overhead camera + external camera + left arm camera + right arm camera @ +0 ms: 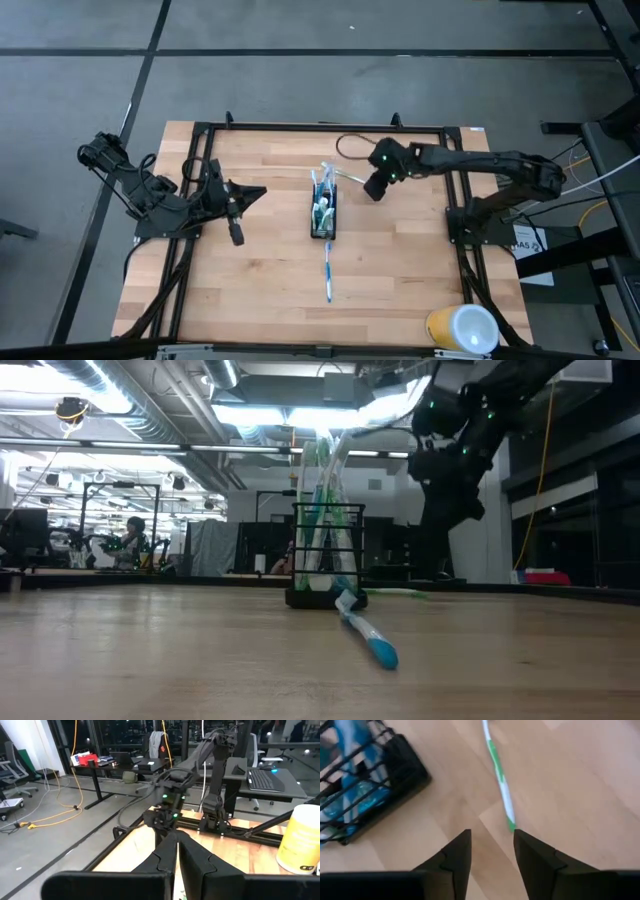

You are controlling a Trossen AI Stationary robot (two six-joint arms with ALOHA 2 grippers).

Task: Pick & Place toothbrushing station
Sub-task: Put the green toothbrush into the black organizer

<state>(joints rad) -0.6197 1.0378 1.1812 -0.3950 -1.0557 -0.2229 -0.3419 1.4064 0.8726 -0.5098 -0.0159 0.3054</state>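
The black mesh holder (322, 213) stands at the table's middle with several toothbrushes and a small blue tube upright in it; it also shows in the low view (327, 555) and the right wrist view (365, 785). A blue-white toothbrush (328, 270) lies flat on the table just near of the holder. A green-white toothbrush (499, 775) lies flat on the table to the holder's far right. My right gripper (491, 845) is open above that brush's near end (511, 824), touching nothing I can see. My left gripper (258, 191) is shut and empty, left of the holder.
A large yellow-and-white cup (462, 328) lies at the table's near right corner. A cable loop (350, 145) sticks out from my right arm's wrist. The black frame rail (320, 127) runs around the table. Bare wood lies left and right of the holder.
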